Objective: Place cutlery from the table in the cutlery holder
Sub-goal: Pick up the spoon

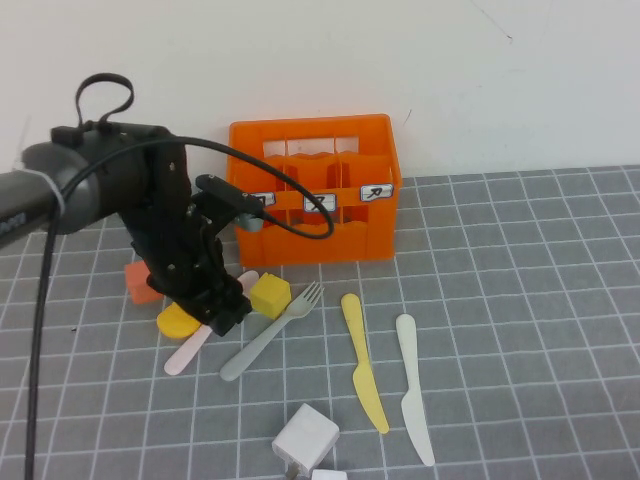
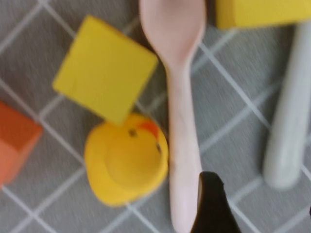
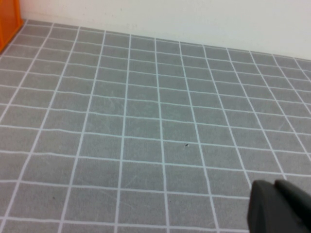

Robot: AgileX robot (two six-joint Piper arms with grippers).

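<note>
My left gripper (image 1: 222,312) hangs low over the pale pink spoon (image 1: 200,340), in front of the orange cutlery holder (image 1: 315,190). In the left wrist view it (image 2: 260,213) is open and empty. One finger (image 2: 211,204) sits just beside the spoon's handle (image 2: 182,121), and the grey-green fork's handle (image 2: 289,131) lies on the other side. The fork (image 1: 270,330), the pale yellow knife (image 1: 365,365) and the white knife (image 1: 415,390) lie on the table (image 1: 520,300). My right gripper (image 3: 274,189) is shut and empty over bare table; it is out of the high view.
A yellow duck (image 2: 126,160), a yellow block (image 2: 104,68) and an orange cube (image 2: 14,141) crowd the spoon. In the high view the duck (image 1: 178,322), a yellow cube (image 1: 270,295) and the orange cube (image 1: 140,283) show there. A white block (image 1: 305,438) lies near the front edge.
</note>
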